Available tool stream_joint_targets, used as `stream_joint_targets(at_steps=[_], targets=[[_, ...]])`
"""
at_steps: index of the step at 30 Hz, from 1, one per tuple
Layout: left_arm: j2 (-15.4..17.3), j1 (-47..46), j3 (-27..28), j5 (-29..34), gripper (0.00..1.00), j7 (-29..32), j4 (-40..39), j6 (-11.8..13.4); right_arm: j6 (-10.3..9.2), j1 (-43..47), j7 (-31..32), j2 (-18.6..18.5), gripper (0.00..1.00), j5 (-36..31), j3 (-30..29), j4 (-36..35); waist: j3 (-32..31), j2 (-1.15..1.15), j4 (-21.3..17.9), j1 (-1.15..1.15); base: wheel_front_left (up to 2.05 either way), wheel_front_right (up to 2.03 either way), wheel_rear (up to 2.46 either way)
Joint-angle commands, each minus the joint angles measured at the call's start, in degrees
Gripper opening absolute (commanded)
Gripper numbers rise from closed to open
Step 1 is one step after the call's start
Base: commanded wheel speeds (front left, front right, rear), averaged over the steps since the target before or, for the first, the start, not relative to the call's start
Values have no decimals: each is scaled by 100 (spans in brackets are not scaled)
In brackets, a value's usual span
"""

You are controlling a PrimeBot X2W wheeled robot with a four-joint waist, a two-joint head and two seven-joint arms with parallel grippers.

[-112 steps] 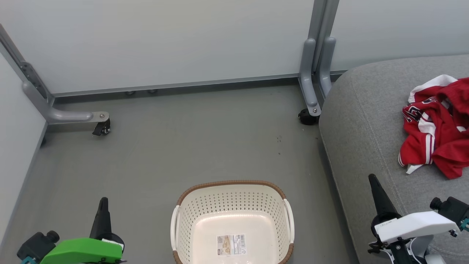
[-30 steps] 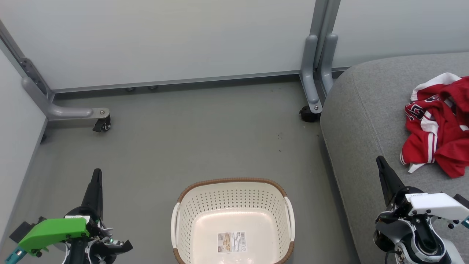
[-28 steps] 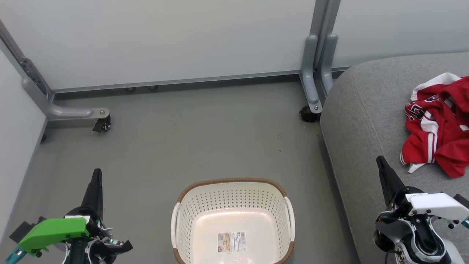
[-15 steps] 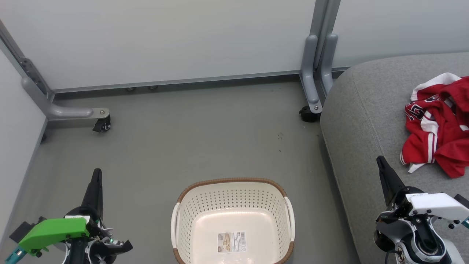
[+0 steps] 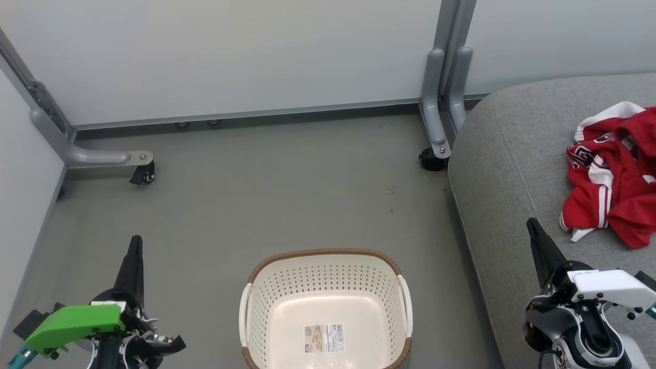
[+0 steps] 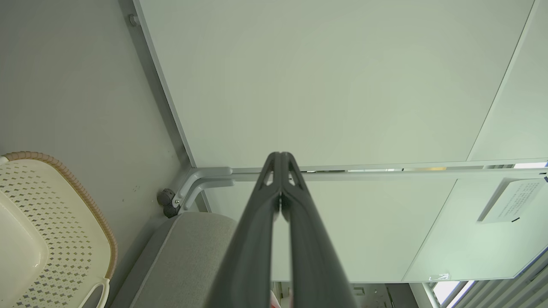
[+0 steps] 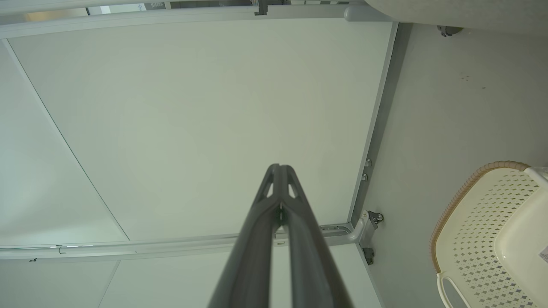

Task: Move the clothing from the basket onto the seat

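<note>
The floor (image 5: 246, 205) is the biggest open stretch, grey and bare from the wall (image 5: 230, 56) down to the basket. The wall's panels close it off at the far side and on the left. The seat (image 5: 512, 174) takes the right of the head view. Its rounded edge runs down beside the basket, with a narrow strip of floor between them.

The basket (image 5: 323, 253) stands on the floor at the bottom middle, cut by the frame's lower edge (a sticker (image 5: 323, 340) lies on its pale bottom). The clothing (image 5: 622, 195) lies bunched on the seat, well in from the seat's edge and cut by the right border.

The left gripper (image 5: 135, 247) hangs over the floor left of the basket, apart from it, jaws closed on nothing. The right gripper (image 5: 534, 229) is over the seat near its edge, jaws closed and empty, short of the clothing.

Two casters (image 5: 431, 160) sit at the wall's foot.
</note>
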Motion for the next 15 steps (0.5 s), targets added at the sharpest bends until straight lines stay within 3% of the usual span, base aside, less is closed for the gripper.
stream_joint_targets(at_steps=[1,15], targets=[[5,-71,11,-18,0,24,-11,-25,4,-39,18,13,0,-16,-19,13,0,0,0,0,0,0,0],[5,-71,11,-19,0,24,-11,-25,4,-42,39,32,0,-43,-44,14,0,0,0,0,0,0,0]])
